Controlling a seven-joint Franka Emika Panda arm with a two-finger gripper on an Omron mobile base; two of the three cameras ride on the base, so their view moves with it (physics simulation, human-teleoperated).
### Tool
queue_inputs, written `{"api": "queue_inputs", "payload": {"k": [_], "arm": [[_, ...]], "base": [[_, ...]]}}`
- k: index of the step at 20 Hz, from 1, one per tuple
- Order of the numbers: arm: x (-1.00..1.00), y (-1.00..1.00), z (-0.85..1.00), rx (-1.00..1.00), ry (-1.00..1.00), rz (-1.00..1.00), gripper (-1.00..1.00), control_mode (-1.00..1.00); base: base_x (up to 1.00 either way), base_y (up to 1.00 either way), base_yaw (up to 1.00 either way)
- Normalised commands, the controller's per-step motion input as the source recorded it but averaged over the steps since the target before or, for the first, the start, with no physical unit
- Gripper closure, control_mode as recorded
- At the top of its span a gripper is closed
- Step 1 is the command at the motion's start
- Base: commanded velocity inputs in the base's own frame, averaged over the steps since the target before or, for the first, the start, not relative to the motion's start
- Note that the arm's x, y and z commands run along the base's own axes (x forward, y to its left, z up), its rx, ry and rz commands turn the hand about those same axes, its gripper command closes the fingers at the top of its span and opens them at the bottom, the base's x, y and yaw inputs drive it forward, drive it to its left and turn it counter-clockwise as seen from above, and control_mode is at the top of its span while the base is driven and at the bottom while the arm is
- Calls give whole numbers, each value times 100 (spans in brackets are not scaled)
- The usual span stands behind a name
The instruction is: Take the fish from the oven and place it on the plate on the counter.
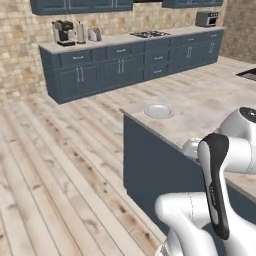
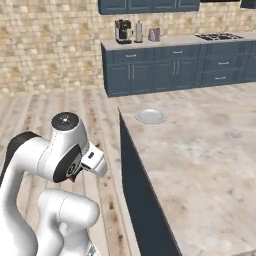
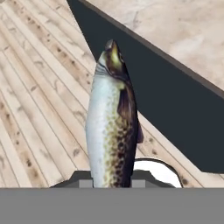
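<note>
In the hand view the fish (image 3: 111,131), silvery with a dark speckled back, stands upright between the fingertips of my gripper (image 3: 111,183), which is shut on its tail end. Behind the fish are wooden floor and the dark side of the counter (image 3: 175,26). The round pale plate (image 1: 159,111) (image 2: 150,116) lies near the corner of the beige counter (image 1: 205,97) (image 2: 200,150), with nothing on it. My arm is folded low beside the counter's dark side panel. The oven is on the back counter.
A back counter against the brick wall carries a coffee machine (image 1: 63,32) (image 2: 123,31), a cooktop (image 1: 150,34) and a small appliance (image 1: 206,19). A black sink (image 1: 248,74) sits at the counter's far right. Wooden floor (image 1: 60,175) stretches to the left.
</note>
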Motion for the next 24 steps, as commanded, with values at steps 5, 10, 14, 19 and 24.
{"api": "queue_inputs", "payload": {"k": [5, 10, 14, 19, 24], "arm": [[0, 0, 0, 0, 0, 0, 100, 100], [0, 0, 0, 0, 0, 0, 100, 100], [0, 0, 0, 0, 0, 0, 100, 100], [0, 0, 0, 0, 0, 0, 100, 100], [0, 0, 0, 0, 0, 0, 100, 100]], "base": [[100, 20, -21], [100, 26, -29], [91, 24, -47], [58, 45, -71], [48, 43, -77]]}}
